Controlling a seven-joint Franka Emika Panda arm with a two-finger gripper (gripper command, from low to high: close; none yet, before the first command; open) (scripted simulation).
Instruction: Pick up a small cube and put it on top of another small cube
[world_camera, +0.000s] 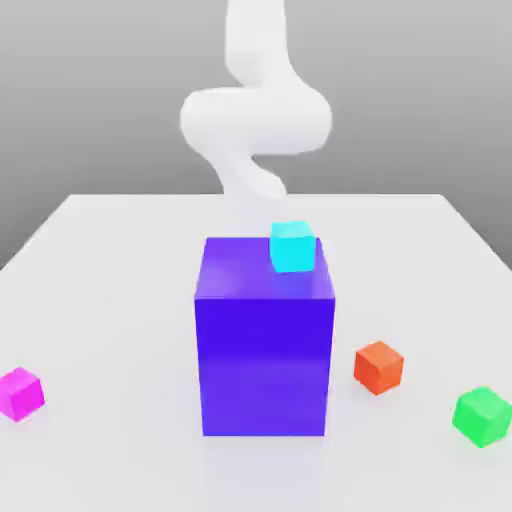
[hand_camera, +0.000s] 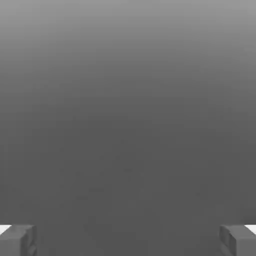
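- Standing spread in the hand view, the two fingers of the gripper (hand_camera: 128, 241) have a clear gap between them, with nothing pinched.
- Coming down from the exterior view's top centre, the white arm (world_camera: 257, 120) bends and passes behind the big blue block (world_camera: 265, 365).
- Small cyan cube (world_camera: 292, 248): just above centre of the frame, seen over the right part of the block's top face; whether it touches that face, I cannot tell.
- Small orange-red cube (world_camera: 379, 368): lower right, on the pale table (world_camera: 120, 300), near the block.
- Small green cube (world_camera: 482, 416): at the lower right edge.
- Small magenta cube (world_camera: 20, 394): at the lower left edge, well apart from the others.
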